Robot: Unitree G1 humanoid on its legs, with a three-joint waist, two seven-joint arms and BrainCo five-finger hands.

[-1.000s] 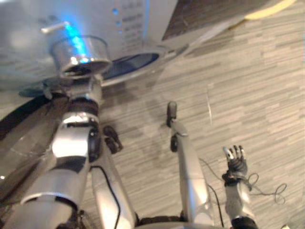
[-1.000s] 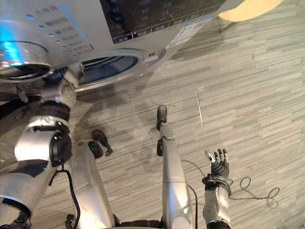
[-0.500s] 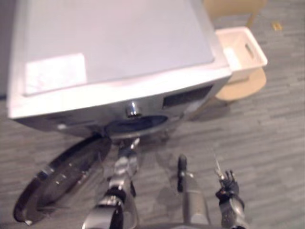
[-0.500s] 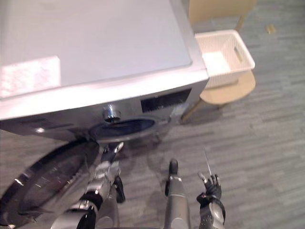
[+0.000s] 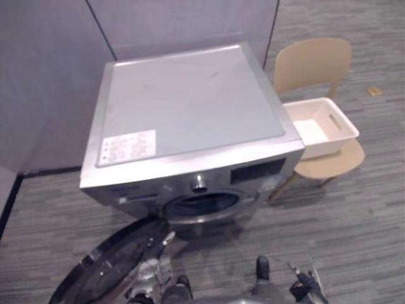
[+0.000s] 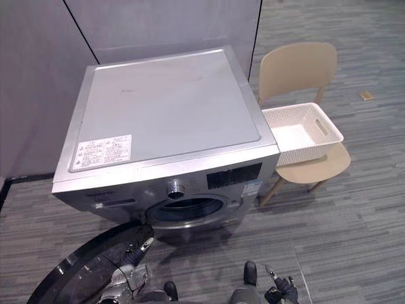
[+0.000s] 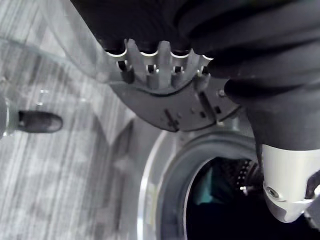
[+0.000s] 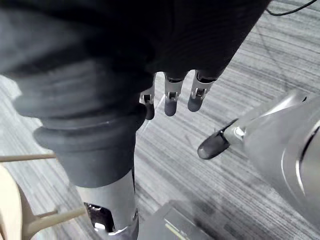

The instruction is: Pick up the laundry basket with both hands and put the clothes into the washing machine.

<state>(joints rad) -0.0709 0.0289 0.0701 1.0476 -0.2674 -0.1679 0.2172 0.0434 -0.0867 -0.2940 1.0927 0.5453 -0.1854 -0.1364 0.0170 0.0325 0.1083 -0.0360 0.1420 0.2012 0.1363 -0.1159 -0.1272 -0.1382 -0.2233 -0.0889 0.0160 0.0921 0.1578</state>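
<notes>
Item: silver front-loading washing machine [image 6: 164, 114], sitting at the centre of the head views, with a white label [image 6: 103, 152] lying at the lower left corner of its top and a round dial [image 6: 175, 189] showing above the porthole [image 6: 186, 209].

Door [image 5: 107, 266]: dark and round, standing swung wide open towards the lower left of the frame, low over the grey striped floor [image 6: 354, 221].

Inside the drum: something teal [image 7: 207, 192] is showing in the dark through the opening; what it is cannot be told.

Laundry basket [image 6: 304, 154]: white and perforated, resting on the seat of a tan chair [image 6: 297, 66] at the right of the frame, just beside the machine's right side. Neither hand is touching it. Whether clothing is lying in it cannot be told.

Left hand [image 7: 165, 57]: showing at the bottom left of the head views, by the open door. Its fingers are reaching out nearly straight towards the door's dark inner rim, with the thumb [image 7: 285, 190] standing apart from them. It is gripping nothing.

Right hand [image 8: 171, 97]: hanging at the bottom right of the head views, over the floor and well apart from the basket. Its fingers are drooping loose and holding nothing.

Backdrop: grey partition panels [image 6: 158, 25] are standing behind the machine.
</notes>
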